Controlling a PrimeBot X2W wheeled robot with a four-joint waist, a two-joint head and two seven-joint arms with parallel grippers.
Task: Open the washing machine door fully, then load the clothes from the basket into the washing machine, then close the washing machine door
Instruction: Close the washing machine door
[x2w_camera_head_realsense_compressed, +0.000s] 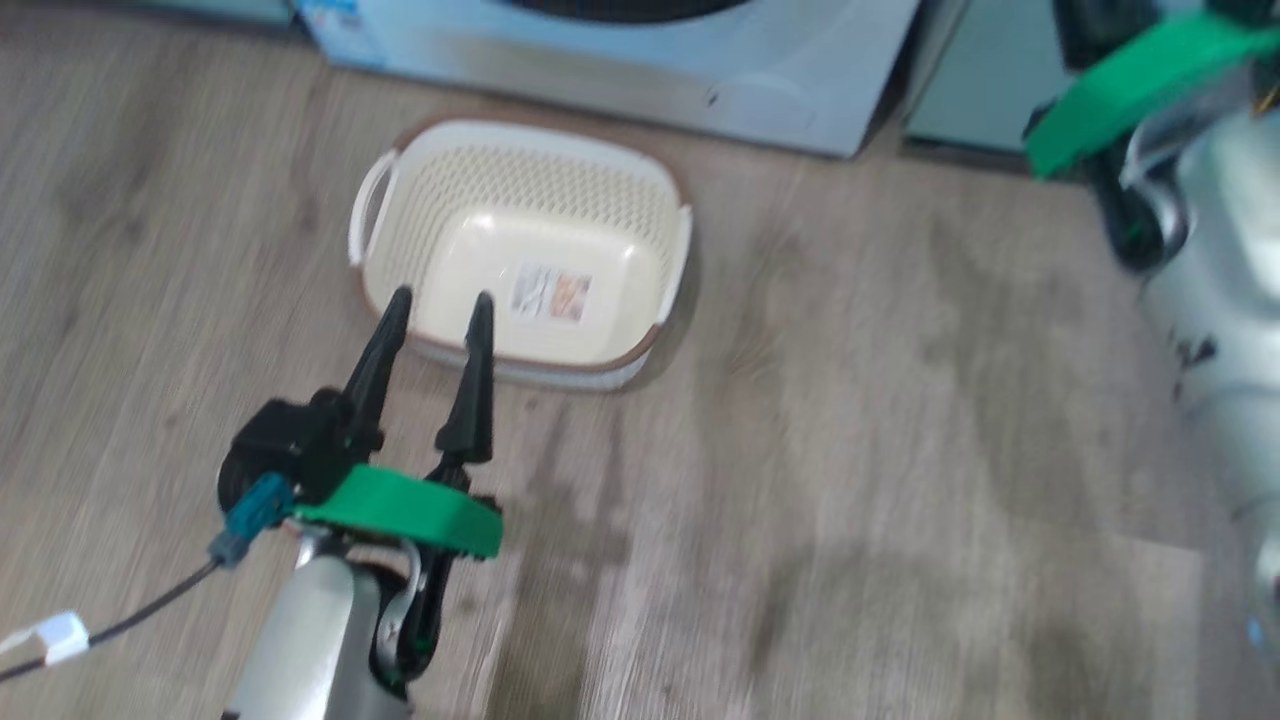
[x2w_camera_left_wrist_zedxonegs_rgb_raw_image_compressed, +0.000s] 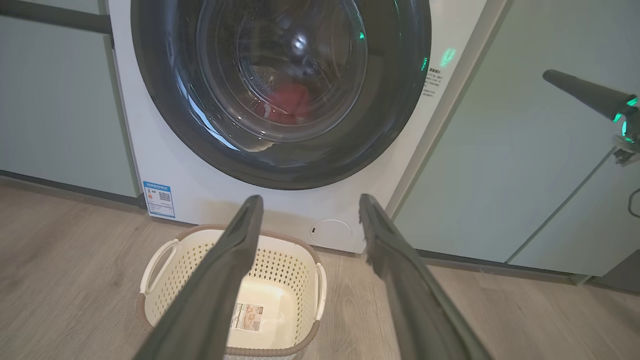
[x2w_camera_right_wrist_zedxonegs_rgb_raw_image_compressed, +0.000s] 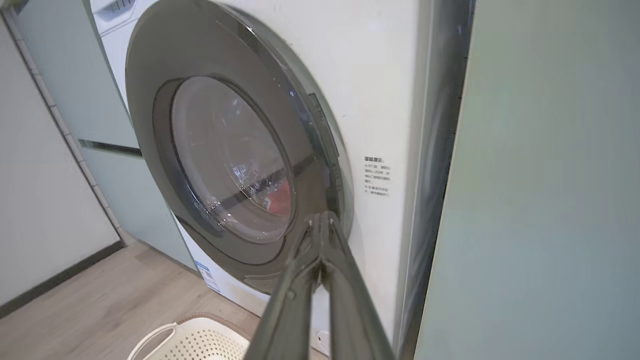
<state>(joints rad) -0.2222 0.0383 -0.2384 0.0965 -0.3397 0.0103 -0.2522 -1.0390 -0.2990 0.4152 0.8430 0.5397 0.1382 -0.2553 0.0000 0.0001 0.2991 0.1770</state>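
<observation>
The washing machine (x2w_camera_left_wrist_zedxonegs_rgb_raw_image_compressed: 165, 150) stands with the washing machine door (x2w_camera_left_wrist_zedxonegs_rgb_raw_image_compressed: 160, 75) lying against its front. Red clothes (x2w_camera_left_wrist_zedxonegs_rgb_raw_image_compressed: 292, 100) show through the glass, inside the drum. On the floor in front sits the basket (x2w_camera_head_realsense_compressed: 500, 190), with just a paper label on its bottom. My left gripper (x2w_camera_head_realsense_compressed: 440, 303) hovers over the basket's near rim, open with nothing between its fingers (x2w_camera_left_wrist_zedxonegs_rgb_raw_image_compressed: 235, 260). My right gripper (x2w_camera_right_wrist_zedxonegs_rgb_raw_image_compressed: 322, 217) is shut and empty, its tips close to the door's (x2w_camera_right_wrist_zedxonegs_rgb_raw_image_compressed: 145, 100) right edge; the clothes (x2w_camera_right_wrist_zedxonegs_rgb_raw_image_compressed: 280, 197) glow red behind the glass. The right gripper (x2w_camera_left_wrist_zedxonegs_rgb_raw_image_compressed: 550, 77) also points in from the right.
Pale teal cabinets (x2w_camera_left_wrist_zedxonegs_rgb_raw_image_compressed: 500, 175) flank the machine on both sides. Wood-look floor (x2w_camera_head_realsense_compressed: 900, 450) spreads around the basket. My right forearm (x2w_camera_head_realsense_compressed: 1210, 260) rises along the right edge. A cable (x2w_camera_head_realsense_compressed: 130, 620) trails from the left wrist.
</observation>
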